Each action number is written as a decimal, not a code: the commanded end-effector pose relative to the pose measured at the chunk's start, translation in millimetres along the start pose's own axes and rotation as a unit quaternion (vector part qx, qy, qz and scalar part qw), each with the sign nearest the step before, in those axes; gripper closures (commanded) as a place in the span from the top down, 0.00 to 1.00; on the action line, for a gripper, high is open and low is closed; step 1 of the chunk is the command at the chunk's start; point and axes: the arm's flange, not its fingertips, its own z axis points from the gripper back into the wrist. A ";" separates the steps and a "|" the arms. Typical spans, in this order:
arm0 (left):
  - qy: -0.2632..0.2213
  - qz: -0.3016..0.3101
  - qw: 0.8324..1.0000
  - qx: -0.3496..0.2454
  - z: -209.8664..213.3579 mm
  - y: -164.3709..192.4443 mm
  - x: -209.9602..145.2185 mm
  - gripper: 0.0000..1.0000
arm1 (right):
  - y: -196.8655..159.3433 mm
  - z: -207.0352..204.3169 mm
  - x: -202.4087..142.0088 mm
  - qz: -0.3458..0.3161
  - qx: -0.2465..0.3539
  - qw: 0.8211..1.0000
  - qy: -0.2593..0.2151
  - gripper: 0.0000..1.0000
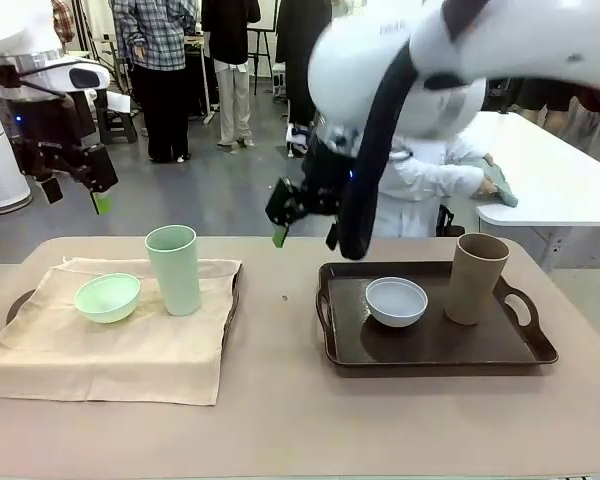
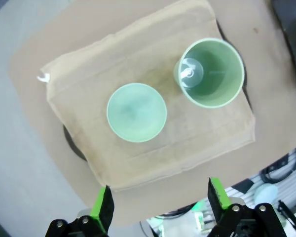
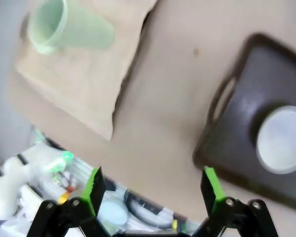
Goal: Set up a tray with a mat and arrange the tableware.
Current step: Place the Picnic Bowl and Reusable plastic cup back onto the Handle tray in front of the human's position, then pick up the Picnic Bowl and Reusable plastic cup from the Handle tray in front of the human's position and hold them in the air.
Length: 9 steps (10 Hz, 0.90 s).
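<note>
Two wide, empty hands: left hand point(image 1: 75, 193) above the mat point(image 1: 100, 350), right hand point(image 1: 305, 232) by the brown tray point(image 1: 430, 358). Green bowl point(image 1: 107, 297) and green cup point(image 1: 173, 270) sit on the mat. Best to lift straight up, clear of the tall cup.

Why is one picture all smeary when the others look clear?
Right wrist view: smeary all over, the green cup and the dark tray have fuzzy edges. Left wrist view: sharp, the mint bowl is crisp, with a bright glare spot inside the cup. Front view: table things are clear, but the close right arm is soft and blurry.
</note>
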 end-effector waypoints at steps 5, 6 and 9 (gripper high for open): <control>0.000 0.008 1.000 0.000 4.6 -1.8 1.4 1.00 | 42.9 42.1 -10.5 -0.034 -0.034 0.998 0.029 1.00; 0.000 0.008 1.000 0.000 4.6 -1.8 1.4 1.00 | 42.9 42.1 -10.5 -0.034 -0.034 0.998 0.029 1.00; 0.000 0.008 1.000 0.000 4.6 -1.8 1.4 1.00 | 42.9 42.1 -10.5 -0.034 -0.034 0.998 0.029 1.00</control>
